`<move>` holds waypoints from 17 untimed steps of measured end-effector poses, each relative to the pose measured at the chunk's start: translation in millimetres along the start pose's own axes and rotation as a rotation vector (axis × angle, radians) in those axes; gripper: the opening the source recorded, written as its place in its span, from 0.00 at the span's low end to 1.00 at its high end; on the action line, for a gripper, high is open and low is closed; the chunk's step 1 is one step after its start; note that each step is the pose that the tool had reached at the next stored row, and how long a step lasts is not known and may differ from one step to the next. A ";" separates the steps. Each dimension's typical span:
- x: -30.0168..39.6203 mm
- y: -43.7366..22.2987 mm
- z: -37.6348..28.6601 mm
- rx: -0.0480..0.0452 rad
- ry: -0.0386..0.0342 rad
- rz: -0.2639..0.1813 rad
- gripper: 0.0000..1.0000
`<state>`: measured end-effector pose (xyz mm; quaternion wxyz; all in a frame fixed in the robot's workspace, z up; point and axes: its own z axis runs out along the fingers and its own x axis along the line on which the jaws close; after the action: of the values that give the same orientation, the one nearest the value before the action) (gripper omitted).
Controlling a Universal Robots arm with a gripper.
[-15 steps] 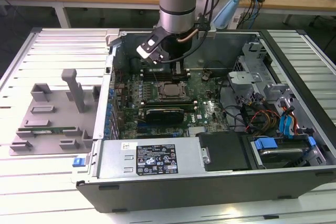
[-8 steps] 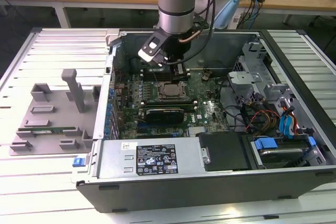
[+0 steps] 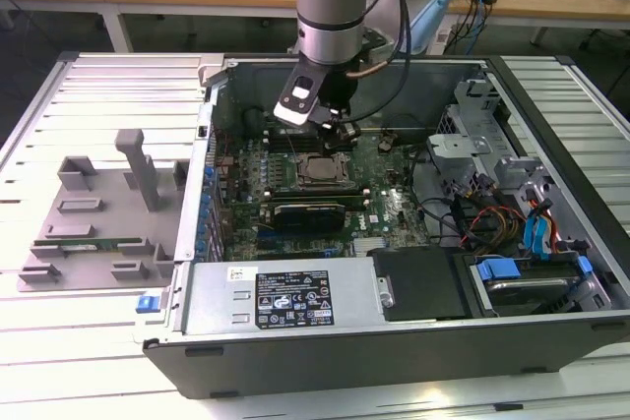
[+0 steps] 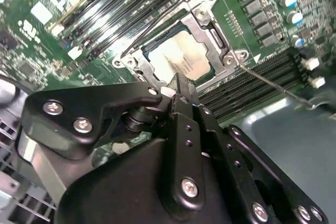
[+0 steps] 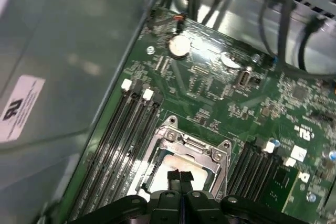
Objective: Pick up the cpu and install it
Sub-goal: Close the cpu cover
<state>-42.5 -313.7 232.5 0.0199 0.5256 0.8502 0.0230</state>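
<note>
Cpu (image 4: 181,56) down in its socket, gripper (image 4: 179,85) poised just above.
Reading across the exterior view from its left: first a grey plastic fixture (image 3: 98,211) near the slatted table's (image 3: 59,351) left edge, then the open computer case (image 3: 394,353), and toward the middle of the motherboard (image 3: 394,213) inside it, the silvery chip lying flat within the metal socket frame (image 4: 207,22). Poised right over the frame's edge with fingers pressed together tip to tip, gripping nothing; seemingly clear of the chip, though hard to be sure in both wrist views. Further right, at the case's right end, a drive carrier (image 3: 517,280) with blue tabs. Judged well along, with picking and placing apparently done. Cannot tell latched from loose for the wire lever (image 4: 273,84) beside the frame, so locking down possibly left.
</note>
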 end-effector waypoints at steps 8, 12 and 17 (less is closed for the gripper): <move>0.0 0.0 0.0 0.0054 -0.0010 -0.230 0.11; 0.0 0.0 0.0 0.0086 -0.0027 -0.331 0.11; 0.0 0.0 0.1 0.0127 -0.0042 -0.504 0.11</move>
<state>-42.5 -313.7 232.4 0.0234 0.2971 0.9545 0.0109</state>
